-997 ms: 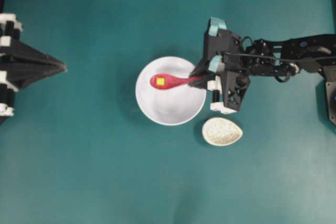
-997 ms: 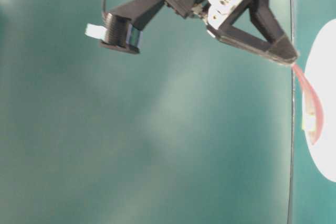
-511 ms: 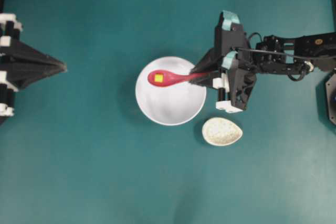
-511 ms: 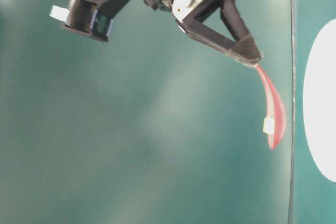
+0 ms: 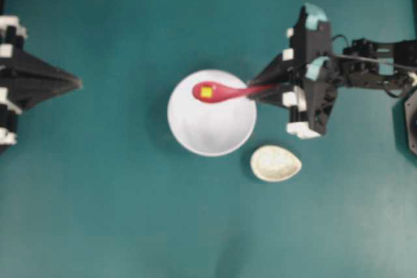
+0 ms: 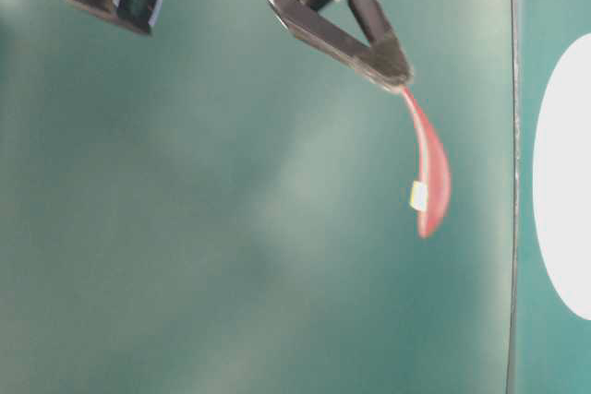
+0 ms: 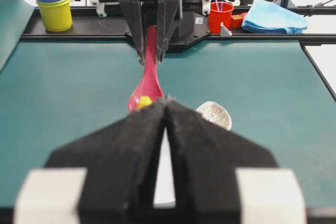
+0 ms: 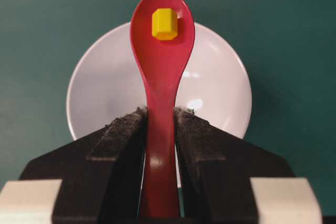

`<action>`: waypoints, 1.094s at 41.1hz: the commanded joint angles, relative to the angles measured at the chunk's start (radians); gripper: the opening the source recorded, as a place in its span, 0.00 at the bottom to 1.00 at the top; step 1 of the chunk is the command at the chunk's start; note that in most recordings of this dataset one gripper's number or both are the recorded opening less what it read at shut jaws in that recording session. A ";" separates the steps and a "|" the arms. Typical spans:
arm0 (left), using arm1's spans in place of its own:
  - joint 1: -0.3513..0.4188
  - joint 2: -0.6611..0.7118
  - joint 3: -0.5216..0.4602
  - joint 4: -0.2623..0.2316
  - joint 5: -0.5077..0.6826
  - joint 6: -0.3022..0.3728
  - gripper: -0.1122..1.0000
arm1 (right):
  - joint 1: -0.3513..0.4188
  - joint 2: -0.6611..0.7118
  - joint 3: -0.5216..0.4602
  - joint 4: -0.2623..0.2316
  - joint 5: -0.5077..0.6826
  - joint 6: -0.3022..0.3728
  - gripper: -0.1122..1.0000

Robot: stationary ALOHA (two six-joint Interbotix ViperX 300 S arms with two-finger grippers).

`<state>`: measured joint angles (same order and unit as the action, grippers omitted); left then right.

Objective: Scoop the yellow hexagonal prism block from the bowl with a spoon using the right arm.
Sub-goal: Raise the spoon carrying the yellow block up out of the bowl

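Though spoon-borne (image 8: 160,66), block (image 8: 164,23) beyond fingers (image 8: 118,145).

I see my right arm (image 5: 365,69) as black links with a thin black cable looped along it, white fittings and teal pads at its gripper (image 5: 260,89). My left gripper (image 5: 71,83) is a black pointed wedge with white blocks behind.

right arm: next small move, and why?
Probably hold the spoon level and keep lifting slowly. The right hand is shut on its handle, and the yellow block sits loose in the scoop, already above the white bowl; a tilt could spill it.
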<state>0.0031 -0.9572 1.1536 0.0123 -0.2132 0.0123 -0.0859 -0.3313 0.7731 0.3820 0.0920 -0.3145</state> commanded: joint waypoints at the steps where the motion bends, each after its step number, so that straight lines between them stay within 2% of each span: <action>1: 0.000 0.002 -0.025 0.003 -0.005 -0.002 0.16 | 0.003 -0.040 -0.002 0.002 -0.005 -0.002 0.33; 45: 0.000 0.002 -0.026 0.003 -0.014 0.003 0.16 | 0.003 -0.051 0.006 0.003 -0.008 -0.002 0.33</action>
<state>0.0031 -0.9603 1.1536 0.0123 -0.2163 0.0138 -0.0859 -0.3636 0.7915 0.3820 0.0905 -0.3145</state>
